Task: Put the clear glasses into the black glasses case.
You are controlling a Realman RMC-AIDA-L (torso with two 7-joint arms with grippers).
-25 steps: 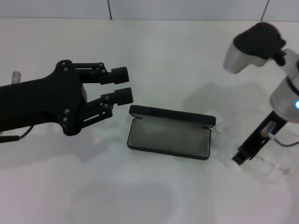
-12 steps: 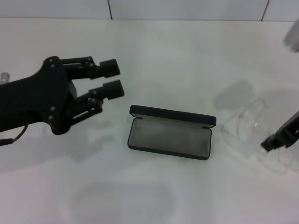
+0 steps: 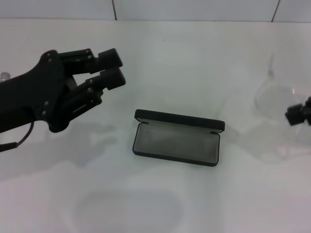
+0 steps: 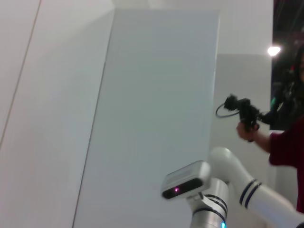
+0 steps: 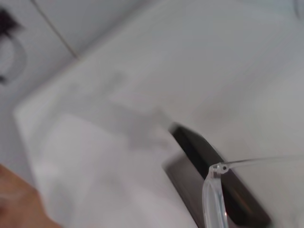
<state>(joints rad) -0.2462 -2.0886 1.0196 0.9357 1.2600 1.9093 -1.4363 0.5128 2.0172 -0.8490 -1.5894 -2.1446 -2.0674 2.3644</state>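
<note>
While the right pincer [image 3: 297, 114] lifts clear glasses [image 3: 274, 99], black glasses case [image 3: 177, 138] lies open.

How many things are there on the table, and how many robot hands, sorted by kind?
Glasses cases: 1, the black glasses case, lying open on the table.
Glasses: 1, the clear glasses, held up by the right gripper at the right edge of the head view.
Robot grippers: 2, the right one and the left gripper.
Total: 4.
</note>
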